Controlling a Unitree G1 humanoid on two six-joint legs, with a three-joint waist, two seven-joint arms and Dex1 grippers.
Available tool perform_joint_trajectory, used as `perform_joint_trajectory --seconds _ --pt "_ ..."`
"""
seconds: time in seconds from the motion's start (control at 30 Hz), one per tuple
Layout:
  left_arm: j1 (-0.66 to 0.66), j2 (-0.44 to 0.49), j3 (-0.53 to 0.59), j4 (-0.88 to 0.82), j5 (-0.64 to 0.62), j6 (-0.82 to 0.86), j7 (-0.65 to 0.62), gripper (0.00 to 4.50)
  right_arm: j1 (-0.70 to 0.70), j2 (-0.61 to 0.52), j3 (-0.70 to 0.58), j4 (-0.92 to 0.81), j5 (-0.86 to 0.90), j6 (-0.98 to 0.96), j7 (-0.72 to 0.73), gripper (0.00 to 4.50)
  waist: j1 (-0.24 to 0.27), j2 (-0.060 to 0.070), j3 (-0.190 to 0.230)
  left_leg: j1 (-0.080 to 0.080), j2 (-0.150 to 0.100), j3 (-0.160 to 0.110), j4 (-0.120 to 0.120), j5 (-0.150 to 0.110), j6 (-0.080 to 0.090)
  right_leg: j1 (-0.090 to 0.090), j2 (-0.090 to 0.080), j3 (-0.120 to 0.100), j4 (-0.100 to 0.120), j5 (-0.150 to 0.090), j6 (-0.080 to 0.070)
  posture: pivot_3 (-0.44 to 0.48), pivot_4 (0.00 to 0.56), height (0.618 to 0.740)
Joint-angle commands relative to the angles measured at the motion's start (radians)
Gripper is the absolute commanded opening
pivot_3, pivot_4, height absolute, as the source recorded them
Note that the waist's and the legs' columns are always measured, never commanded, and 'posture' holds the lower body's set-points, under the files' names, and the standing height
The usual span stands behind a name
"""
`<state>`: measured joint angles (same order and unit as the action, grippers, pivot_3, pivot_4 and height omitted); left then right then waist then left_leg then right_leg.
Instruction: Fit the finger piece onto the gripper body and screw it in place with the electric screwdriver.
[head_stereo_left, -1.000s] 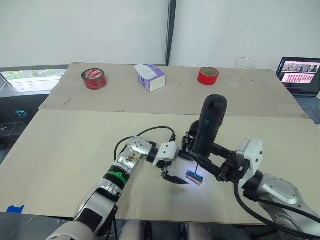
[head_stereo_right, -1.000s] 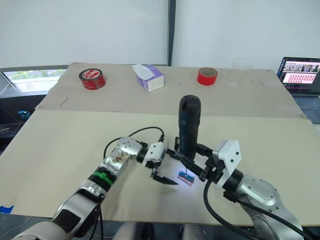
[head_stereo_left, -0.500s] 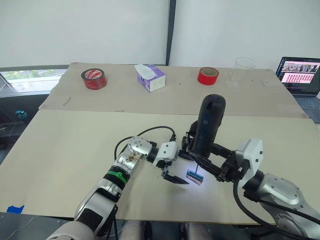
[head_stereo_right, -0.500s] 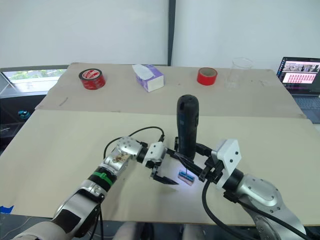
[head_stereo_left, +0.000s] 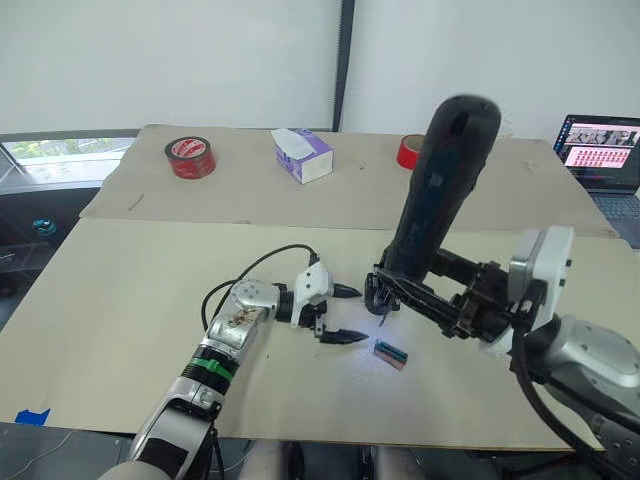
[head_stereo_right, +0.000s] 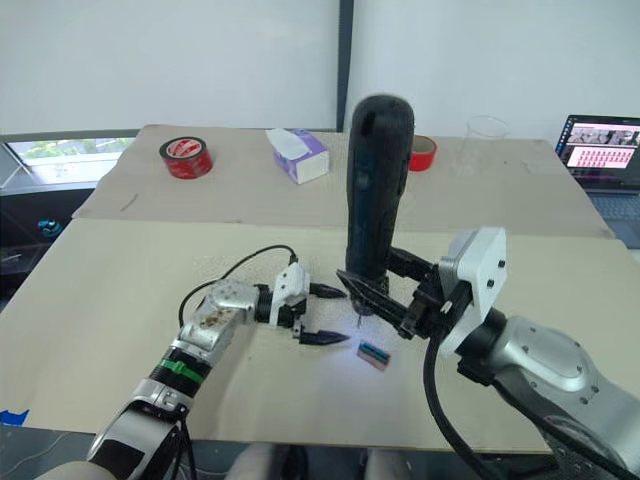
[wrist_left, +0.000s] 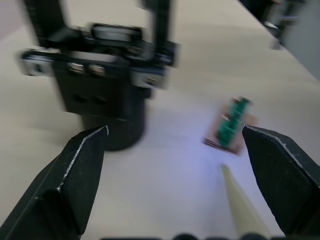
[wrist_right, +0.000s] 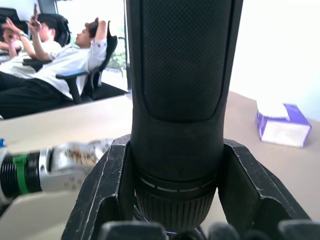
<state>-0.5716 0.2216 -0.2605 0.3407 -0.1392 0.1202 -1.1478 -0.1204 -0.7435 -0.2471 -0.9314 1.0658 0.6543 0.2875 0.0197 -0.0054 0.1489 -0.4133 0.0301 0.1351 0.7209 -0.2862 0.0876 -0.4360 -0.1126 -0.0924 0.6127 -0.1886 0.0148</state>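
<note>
Head views, right gripper (head_stereo_left: 395, 290): clamped on the electric screwdriver (head_stereo_left: 440, 190), holding it above the table (head_stereo_left: 130, 290).
Head views, screwdriver: its bit had risen clear of the small green-and-brown block (head_stereo_left: 390, 354); a second before, the tip was down at that block. The tool leaned with its upper end toward the far right.
Head views, left gripper (head_stereo_left: 345, 313): fingers spread with nothing between them, one tip near the screwdriver's lower end, the other low over the table. It had turned and drawn back a little to the left since a second before.
Head views, block: lay flat in the white glow on the table, in the same spot as before, near the left gripper's lower tip.
Head views, background: two red tape rolls (head_stereo_left: 189, 157), a purple tissue box (head_stereo_left: 302, 154), a clear cup (head_stereo_right: 482, 138) and a laptop (head_stereo_left: 601, 148) stood at the far side.
Left wrist view: left fingers (wrist_left: 67, 185) wide apart; between them a chunky black part (wrist_left: 107, 85) was held above the table, and the block (wrist_left: 231, 125) lay just beside a pale spike (wrist_left: 240, 207).
Left wrist view, gripper body and finger piece: I could not tell them apart from the robot's own parts.
Right wrist view: right fingers (wrist_right: 107, 192) pressed on both sides of the screwdriver's barrel (wrist_right: 180, 85); seated people (wrist_right: 60, 60) showed behind.
</note>
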Motion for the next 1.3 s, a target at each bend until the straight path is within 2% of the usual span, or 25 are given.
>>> perform_joint_trajectory --seconds 0.03,0.2,0.37,0.47,0.5,0.57,0.7,0.87,1.0,1.03,1.17,1.3 --pt "-0.005 -0.044 0.000 -0.009 0.034 0.024 0.132 4.50 -0.042 -0.020 -0.018 -0.009 0.050 -0.004 -0.031 1.90 0.000 0.000 0.000 0.000 0.000 0.000 0.000 0.000 0.000 0.000 0.000 0.000 0.000 0.000 0.000 0.000 0.150 0.740" --pt "-0.027 -0.108 -0.011 0.043 0.067 0.046 0.243 4.50 -0.059 -0.042 -0.011 0.005 0.064 -0.003 -0.040 1.90 0.000 0.000 0.000 0.000 0.000 0.001 0.000 0.000 0.000 0.000 0.000 0.000 0.000 0.000 0.000 0.000 0.150 0.740" --pt "-0.059 -0.156 -0.029 0.113 0.067 0.027 0.246 4.50 -0.043 -0.056 -0.014 0.006 0.056 -0.008 -0.036 1.90 0.001 0.000 0.000 0.000 0.000 0.001 0.000 0.000 0.000 0.000 0.000 0.000 0.000 0.000 0.000 0.000 0.150 0.740" --pt "-0.101 -0.163 -0.035 0.196 0.071 -0.054 0.208 3.66 -0.032 -0.061 -0.014 0.004 0.050 -0.011 -0.034 1.90 0.002 0.000 0.000 0.000 0.000 0.001 0.000 0.000 0.000 0.000 0.000 0.000 0.000 0.000 0.000 0.000 0.150 0.740" --pt "-0.113 -0.162 -0.037 0.223 0.073 -0.078 0.196 3.25 -0.029 -0.062 -0.015 0.003 0.049 -0.012 -0.034 1.90 0.001 0.000 0.000 0.000 0.000 0.001 0.000 0.000 0.000 0.000 0.000 0.000 0.000 0.000 0.000 0.000 0.150 0.740" --pt "-0.166 -0.152 -0.045 0.327 0.065 -0.171 0.087 2.33 -0.021 -0.065 -0.018 0.003 0.046 -0.013 -0.028 1.90 0.002 0.000 0.000 0.000 0.000 0.001 0.000 0.000 0.000 -0.001 0.000 0.000 0.000 0.000 0.000 0.000 0.150 0.740" --pt "-0.307 -0.148 -0.032 0.570 0.045 -0.375 -0.178 2.28 -0.009 -0.074 -0.025 0.003 0.043 -0.017 -0.017 1.90 0.003 0.000 0.000 -0.002 0.000 0.001 0.000 0.000 0.000 -0.002 0.000 -0.001 -0.001 0.000 0.000 0.000 0.150 0.740" --pt "-0.448 -0.159 -0.015 0.825 0.131 -0.442 -0.093 2.28 0.007 -0.077 -0.029 -0.007 0.042 -0.020 -0.014 1.90 0.005 -0.001 0.001 -0.003 -0.001 0.001 0.001 -0.001 0.002 -0.002 0.000 0.000 -0.001 0.001 0.000 0.000 0.150 0.740" --pt "-0.466 -0.162 0.016 0.882 0.151 -0.452 -0.022 4.19 0.016 -0.075 -0.031 -0.014 0.042 -0.023 -0.017 1.90 0.001 -0.001 0.001 -0.002 -0.001 0.001 0.001 -0.002 0.003 -0.001 -0.001 0.000 -0.001 0.001 0.001 0.000 0.150 0.740" --pt "-0.462 -0.160 0.024 0.882 0.154 -0.452 -0.009 4.46 0.016 -0.073 -0.030 -0.014 0.042 -0.023 -0.018 1.90 0.000 -0.001 0.001 -0.002 -0.001 0.001 0.001 -0.001 0.003 -0.001 -0.001 0.000 -0.001 0.001 0.001 0.000 0.150 0.740" --pt "-0.410 -0.135 0.047 0.835 0.145 -0.437 -0.035 4.50 0.020 -0.066 -0.024 -0.020 0.039 -0.028 -0.019 1.90 -0.004 -0.001 0.001 -0.002 0.000 0.001 0.001 -0.001 0.002 -0.002 0.000 0.000 -0.001 0.001 0.001 0.000 0.150 0.740" --pt "-0.318 -0.120 0.074 0.674 0.102 -0.336 -0.060 4.50 0.021 -0.063 -0.020 -0.019 0.035 -0.031 -0.009 1.90 -0.007 -0.001 0.001 -0.002 0.000 0.001 0.001 -0.001 0.002 -0.002 0.000 0.000 -0.001 0.001 0.001 0.000 0.150 0.740"
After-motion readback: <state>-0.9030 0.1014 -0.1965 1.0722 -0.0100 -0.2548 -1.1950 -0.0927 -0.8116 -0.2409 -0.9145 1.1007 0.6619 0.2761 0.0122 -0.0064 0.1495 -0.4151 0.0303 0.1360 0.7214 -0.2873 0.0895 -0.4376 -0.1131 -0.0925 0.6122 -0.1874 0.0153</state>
